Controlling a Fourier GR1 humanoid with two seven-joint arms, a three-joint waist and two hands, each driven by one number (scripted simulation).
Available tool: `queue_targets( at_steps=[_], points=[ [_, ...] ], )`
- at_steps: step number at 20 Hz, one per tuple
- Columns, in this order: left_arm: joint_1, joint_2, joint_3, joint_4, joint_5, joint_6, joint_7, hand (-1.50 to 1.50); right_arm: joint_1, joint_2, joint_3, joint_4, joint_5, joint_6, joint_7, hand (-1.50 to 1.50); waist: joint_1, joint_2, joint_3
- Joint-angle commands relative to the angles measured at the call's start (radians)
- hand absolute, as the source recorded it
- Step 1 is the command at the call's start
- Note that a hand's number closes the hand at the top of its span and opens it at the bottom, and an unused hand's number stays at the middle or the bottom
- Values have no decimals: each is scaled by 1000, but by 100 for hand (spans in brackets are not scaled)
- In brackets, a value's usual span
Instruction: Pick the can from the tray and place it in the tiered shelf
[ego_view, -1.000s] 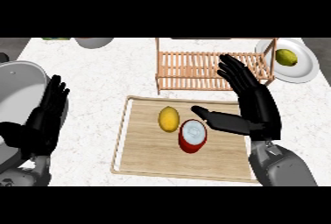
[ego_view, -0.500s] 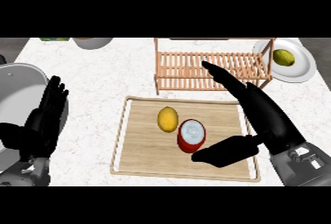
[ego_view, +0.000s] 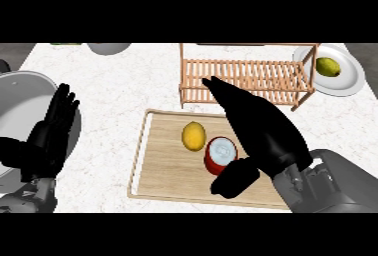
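Observation:
A red can (ego_view: 218, 155) with a pale lid stands upright on the wooden tray (ego_view: 164, 172), right of a yellow lemon (ego_view: 193, 135). My right hand (ego_view: 262, 134) lies over the tray's right side, fingers straight and pointing up-left toward the shelf. Its thumb (ego_view: 235, 178) hangs just below and right of the can, hiding the can's lower right edge. The hand is open and not closed round the can. The wooden tiered shelf (ego_view: 247, 76) stands behind the tray. My left hand (ego_view: 50, 134) rests open at the left edge, fingers up.
A white plate (ego_view: 353, 86) with a green-yellow fruit (ego_view: 328, 67) sits at the back right, beside the shelf. A large grey pot (ego_view: 22, 97) fills the left edge behind my left hand. A grey bowl (ego_view: 108, 47) shows at the top.
My right hand has swung left and lower over the tray, its fingers now passing beside the can and its thumb dropping below the can. The left hand stays put.

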Motion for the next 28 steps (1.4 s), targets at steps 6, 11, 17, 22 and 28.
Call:
queue_targets(
  at_steps=[6,11,17,22,28],
  points=[
    [-11,1,34,39,-2,-21,-19,0,-146,135,141,163,95,86,294,-150,-8,3,1],
    [8,-27,22,27,-12,-6,-41,0,-127,110,207,275,79,153,304,-150,-9,4,0],
    [3,-14,39,33,-12,-39,-38,0,-72,144,212,286,147,91,293,-150,-13,5,3],
    [20,-7,69,3,6,-54,-11,0,-12,73,160,167,144,144,289,-150,-21,2,4],
    [83,10,87,-72,4,-72,-12,0,83,93,180,281,221,115,171,-150,-4,4,4]
  ],
)
